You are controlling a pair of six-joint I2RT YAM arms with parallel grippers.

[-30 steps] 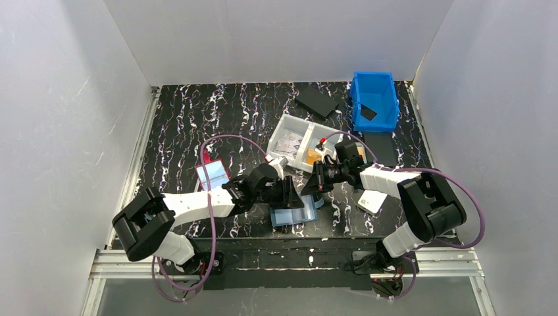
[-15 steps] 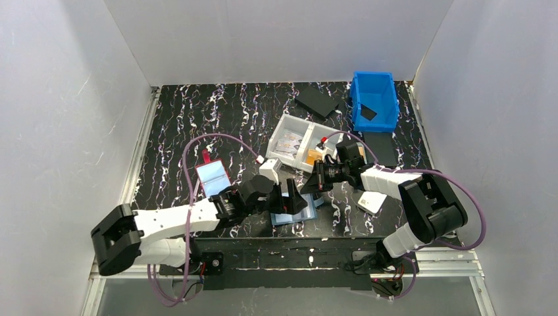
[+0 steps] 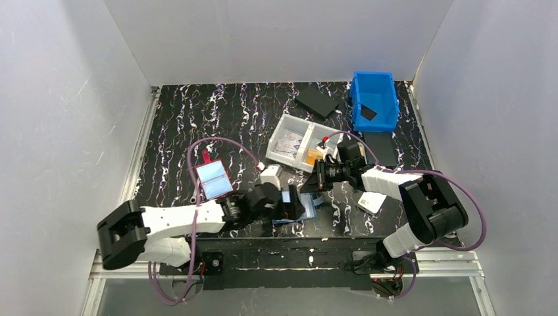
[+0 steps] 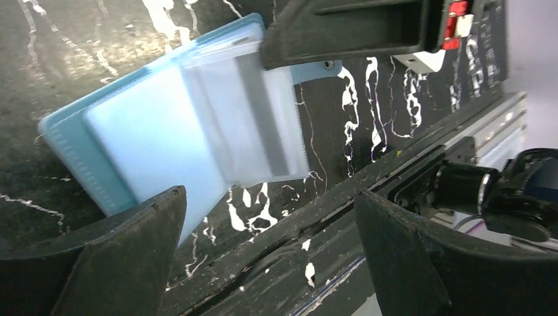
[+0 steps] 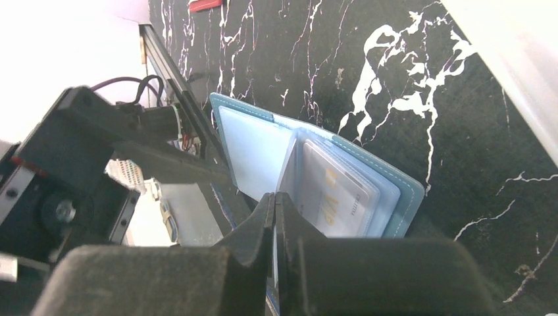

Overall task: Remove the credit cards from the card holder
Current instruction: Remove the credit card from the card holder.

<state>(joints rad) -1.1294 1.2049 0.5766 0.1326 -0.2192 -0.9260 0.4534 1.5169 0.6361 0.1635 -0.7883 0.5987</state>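
The card holder (image 5: pixel 253 148) lies open on the bench (image 3: pixel 197 118) near its front edge, between the two tools. A printed credit card (image 5: pixel 332 194) sits inside one clear pocket. The right tool (image 5: pixel 274 201), fingers pressed together, pinches a raised clear leaf of the card holder. The left tool (image 4: pixel 268 197), fingers spread wide, hovers at the holder's near side. Farther back stand a clear tray (image 3: pixel 279 128) and a blue bin (image 3: pixel 388 99).
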